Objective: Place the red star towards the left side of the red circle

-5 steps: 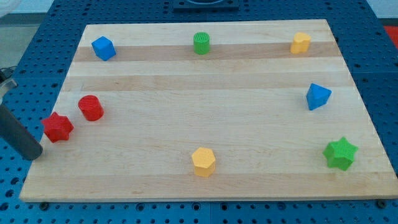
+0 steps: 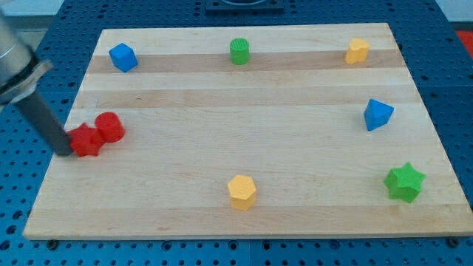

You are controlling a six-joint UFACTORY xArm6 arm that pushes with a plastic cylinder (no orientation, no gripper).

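Observation:
The red star (image 2: 86, 140) lies near the board's left edge, touching the left side of the red circle (image 2: 110, 126). My tip (image 2: 65, 151) is at the star's left side, touching it or nearly so. The dark rod rises from there up toward the view's top left.
A blue cube (image 2: 123, 57), a green cylinder (image 2: 239, 51) and a yellow block (image 2: 358, 51) stand along the top of the wooden board (image 2: 244, 214). A blue block (image 2: 378, 114) and a green star (image 2: 405, 182) are at the right. A yellow hexagon (image 2: 242, 192) is at bottom centre.
My tip has moved up and to the right and pushed the red star up and right against the red circle. The circle has barely shifted.

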